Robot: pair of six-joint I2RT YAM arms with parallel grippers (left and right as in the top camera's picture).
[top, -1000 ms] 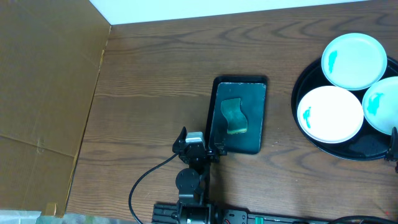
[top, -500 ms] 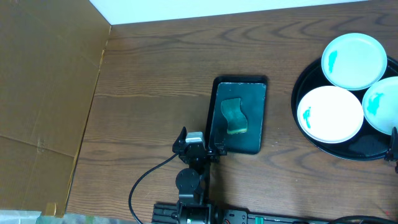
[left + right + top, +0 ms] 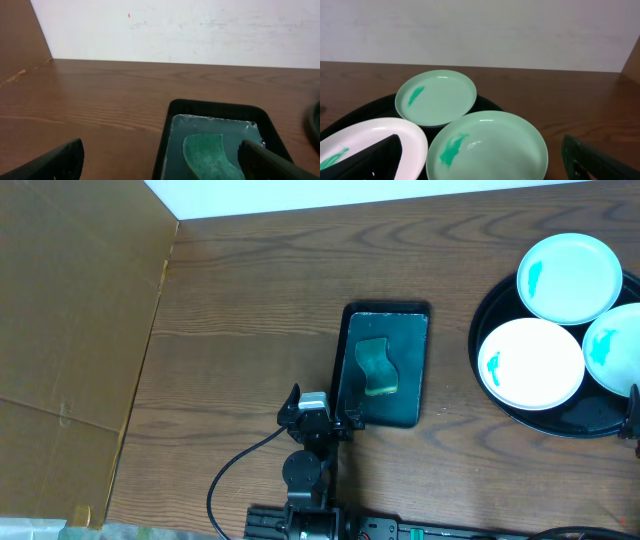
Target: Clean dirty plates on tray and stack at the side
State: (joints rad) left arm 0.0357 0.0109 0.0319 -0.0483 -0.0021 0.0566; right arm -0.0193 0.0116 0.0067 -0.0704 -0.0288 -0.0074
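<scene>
Three plates lie in the round black tray [image 3: 478,355] at the table's right edge: a far aqua plate [image 3: 569,277], a white plate [image 3: 531,362] and an aqua plate [image 3: 615,348] cut by the frame. Each carries a teal smear. In the right wrist view my right gripper [image 3: 480,150] stands open low over the near aqua plate [image 3: 487,145], with the white plate [image 3: 365,140] to its left and the far plate [image 3: 436,97] behind. My left gripper [image 3: 320,408] is open at the near left corner of a small rectangular tray, holding nothing.
The small dark rectangular tray [image 3: 405,395] at mid-table holds shallow liquid and a green sponge [image 3: 376,366], also seen in the left wrist view as the sponge [image 3: 210,155]. Brown cardboard [image 3: 70,310] covers the left side. A black cable [image 3: 235,470] loops near the left arm's base.
</scene>
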